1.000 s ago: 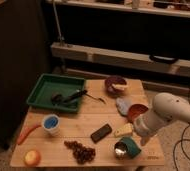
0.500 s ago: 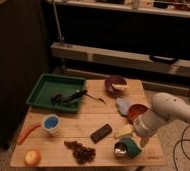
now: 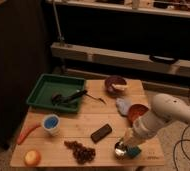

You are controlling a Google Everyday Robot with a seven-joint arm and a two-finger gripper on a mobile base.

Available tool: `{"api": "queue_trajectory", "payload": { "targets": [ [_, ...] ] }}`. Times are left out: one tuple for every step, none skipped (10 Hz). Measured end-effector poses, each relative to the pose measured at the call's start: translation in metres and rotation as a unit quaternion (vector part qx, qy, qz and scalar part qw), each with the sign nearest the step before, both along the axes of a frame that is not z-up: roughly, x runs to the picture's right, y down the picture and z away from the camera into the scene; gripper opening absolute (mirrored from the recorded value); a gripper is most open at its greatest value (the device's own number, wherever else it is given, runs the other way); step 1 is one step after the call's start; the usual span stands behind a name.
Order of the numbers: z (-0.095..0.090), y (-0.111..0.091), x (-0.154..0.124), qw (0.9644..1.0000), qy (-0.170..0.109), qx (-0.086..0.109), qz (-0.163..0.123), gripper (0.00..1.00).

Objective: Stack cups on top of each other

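Hovering our hand (image 3: 128, 148) over the small metal cup, grip we cannot tell, we are facing the blue cup (image 3: 51, 123) well apart at nine o'clock.

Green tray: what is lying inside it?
Dark long-handled utensils lie in the green tray; the floor beneath them is hidden. The gripper sits low at the near right corner of the table, away from it.

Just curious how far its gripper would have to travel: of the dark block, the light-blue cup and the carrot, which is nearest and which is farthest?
From the gripper, low over the table's front right:
1. dark block, just to its left, mid-table.
2. light-blue cup, over on the left side.
3. carrot, at the left edge.
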State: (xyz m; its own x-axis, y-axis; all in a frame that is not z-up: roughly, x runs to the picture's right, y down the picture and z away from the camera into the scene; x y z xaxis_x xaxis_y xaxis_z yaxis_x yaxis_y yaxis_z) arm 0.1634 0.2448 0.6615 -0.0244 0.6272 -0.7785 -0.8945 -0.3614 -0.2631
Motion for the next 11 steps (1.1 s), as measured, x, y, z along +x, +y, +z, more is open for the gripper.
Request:
{"api": "queue_trajectory", "payload": {
  "targets": [
    [-0.001,0.001,0.002,1.0000,0.000,0.000,0.001,0.34],
    [0.000,0.002,0.003,1.0000,0.000,-0.001,0.003,0.34],
    [0.000,0.004,0.006,1.0000,0.001,-0.002,0.005,0.34],
    [0.001,0.007,0.009,1.0000,0.004,-0.004,0.005,0.34],
    [0.001,0.009,0.010,1.0000,0.005,-0.004,0.004,0.34],
    [0.003,0.010,0.011,1.0000,0.007,-0.005,0.003,0.34],
    [0.004,0.011,0.010,1.0000,0.007,-0.006,0.002,0.34],
    [0.004,0.011,0.010,1.0000,0.007,-0.006,0.002,0.34],
    [0.004,0.011,0.010,0.9999,0.008,-0.006,0.002,0.34],
    [0.002,0.010,0.011,1.0000,0.007,-0.005,0.001,0.36],
    [0.002,0.011,0.010,1.0000,0.005,-0.005,0.001,0.43]
  ]
}}
